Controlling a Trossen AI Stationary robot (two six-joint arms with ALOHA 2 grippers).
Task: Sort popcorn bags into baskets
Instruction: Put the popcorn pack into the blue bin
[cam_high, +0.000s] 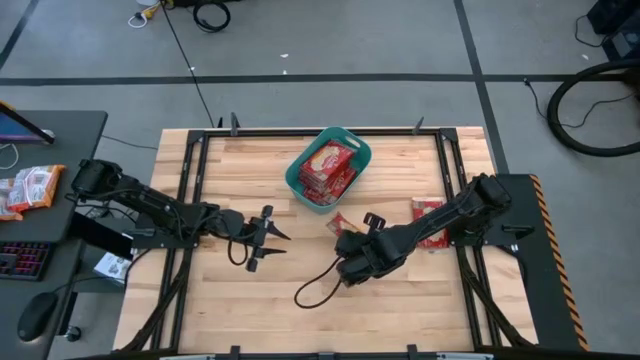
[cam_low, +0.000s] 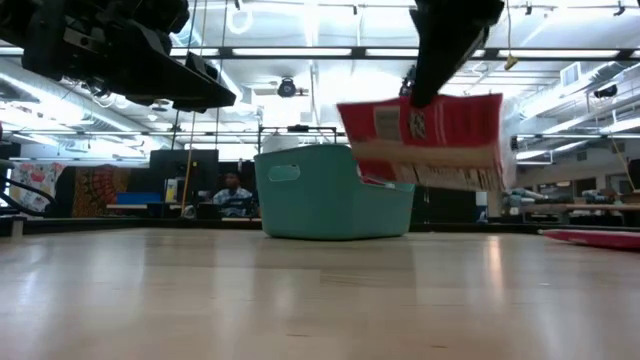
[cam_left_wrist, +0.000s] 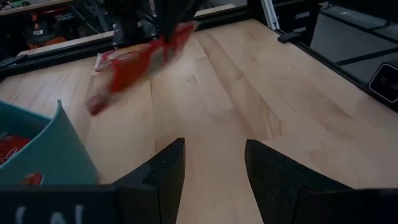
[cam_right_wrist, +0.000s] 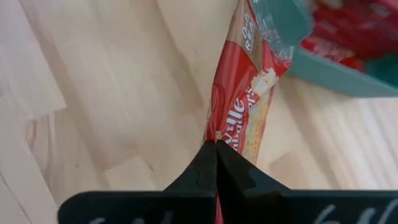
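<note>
The basket (cam_high: 296, 176) already held several bags (cam_high: 327, 168), so sorting was judged well advanced but not finished. The right gripper (cam_right_wrist: 216, 149) was clamped on one bag (cam_low: 430, 138), which hung clear of the table (cam_high: 400, 300) just beside the basket. The left gripper (cam_left_wrist: 214, 168) waited with fingers apart and empty, and one more bag (cam_high: 428, 215) lay near the right arm.

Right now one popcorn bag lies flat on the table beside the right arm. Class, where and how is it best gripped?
Judging by its pose, take the loose bag by a long edge, coming from straight above. It lies flat on the table, so only a thin edge fits between fingers. The right gripper holds its bag just so.
</note>
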